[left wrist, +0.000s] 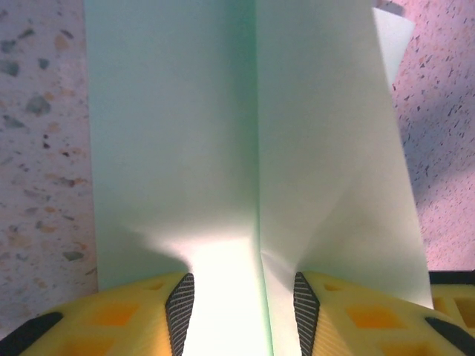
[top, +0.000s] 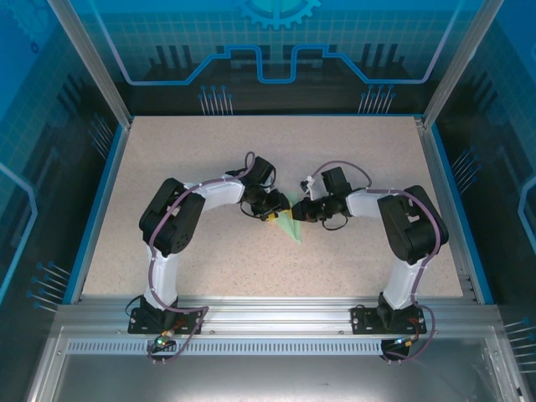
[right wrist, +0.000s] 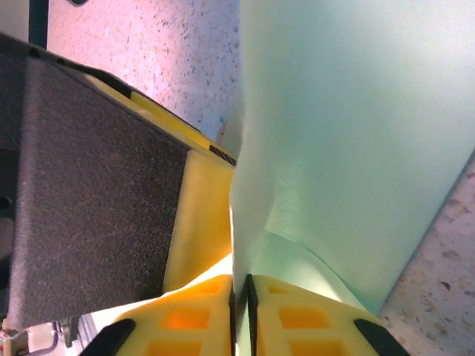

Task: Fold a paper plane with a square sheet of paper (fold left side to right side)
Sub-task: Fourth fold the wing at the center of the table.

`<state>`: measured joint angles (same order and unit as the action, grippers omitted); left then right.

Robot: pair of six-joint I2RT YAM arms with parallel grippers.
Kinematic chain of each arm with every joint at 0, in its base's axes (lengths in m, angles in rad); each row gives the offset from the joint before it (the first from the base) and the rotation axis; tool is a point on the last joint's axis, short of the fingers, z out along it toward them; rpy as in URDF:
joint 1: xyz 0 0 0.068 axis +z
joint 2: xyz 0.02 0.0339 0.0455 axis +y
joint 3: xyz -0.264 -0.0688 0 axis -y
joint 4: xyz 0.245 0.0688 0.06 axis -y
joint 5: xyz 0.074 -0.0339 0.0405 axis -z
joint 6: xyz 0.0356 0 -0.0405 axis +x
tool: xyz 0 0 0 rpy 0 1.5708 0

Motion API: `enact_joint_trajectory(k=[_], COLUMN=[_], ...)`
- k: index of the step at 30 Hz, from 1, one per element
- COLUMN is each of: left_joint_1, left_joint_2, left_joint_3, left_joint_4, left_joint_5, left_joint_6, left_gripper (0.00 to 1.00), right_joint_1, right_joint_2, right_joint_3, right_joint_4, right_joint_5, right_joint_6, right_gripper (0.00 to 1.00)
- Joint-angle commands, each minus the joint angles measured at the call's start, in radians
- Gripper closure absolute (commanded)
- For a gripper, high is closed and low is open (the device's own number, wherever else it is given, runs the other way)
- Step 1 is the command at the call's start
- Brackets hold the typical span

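the paper (top: 291,224) is sitting folded into a narrow pale green shape near the middle of the table (top: 251,151), right between the two arms. the right gripper (right wrist: 240,300) is part-way along one side edge of it, its yellow fingers just starting to open on the sheet with hardly a slit between them. the left gripper (left wrist: 243,304) is standing part-way open, its dark pads (left wrist: 180,308) sitting on either side of the long crease (left wrist: 257,148) and not squeezing anything that i can make out. a paler corner at the far right of the left wrist view is curling away from the rest of the sheet.

judging by this, the side-to-side fold is being set and sharpened. to do it well, the right gripper should be working along the folded edge without tugging, since paper this thin is likely tearing or skewing easily. the left one should be staying still and steadying the paper so the edges are meeting squarely. the curling corner is the risk: it is probably springing open unless pressed flat first. the two grippers are working very close together, so small, slow moves are suiting this best.
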<state>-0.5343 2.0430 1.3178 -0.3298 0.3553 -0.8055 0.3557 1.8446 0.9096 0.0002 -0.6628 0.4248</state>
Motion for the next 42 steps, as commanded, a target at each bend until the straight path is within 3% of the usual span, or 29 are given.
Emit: enact_joint_trajectory(k=[1,7,15,23,42], left_joint_1=[-0.005,-0.006,-0.007,-0.007,-0.006], left_joint_2=[0.025,0.028,0.033,0.031,0.034], left_joint_3=[-0.009,-0.001,0.005,0.008,0.011], left_joint_4=[-0.063,-0.067,-0.068,-0.072,-0.075], left_joint_5=[-0.047,-0.047,-0.047,-0.047,-0.049], left_joint_6=[0.024,0.025,0.025,0.023,0.026], left_gripper=[0.53,0.53,0.52,0.52,0.52], right_joint_1=[-0.008,0.033,0.182,0.219,0.22], right_joint_2=[-0.038,-0.156,-0.241,-0.176,-0.153], right_joint_3=[-0.019,-0.08,-0.108,-0.076,-0.077], right_joint_4=[-0.023,-0.088,-0.181,-0.196,-0.183], right_joint_5=[0.02,0.179,0.45,0.482,0.448], right_joint_6=[-0.007,-0.046,-0.069,-0.064,-0.067], right_gripper=[0.75,0.65,0.6,0.61,0.81])
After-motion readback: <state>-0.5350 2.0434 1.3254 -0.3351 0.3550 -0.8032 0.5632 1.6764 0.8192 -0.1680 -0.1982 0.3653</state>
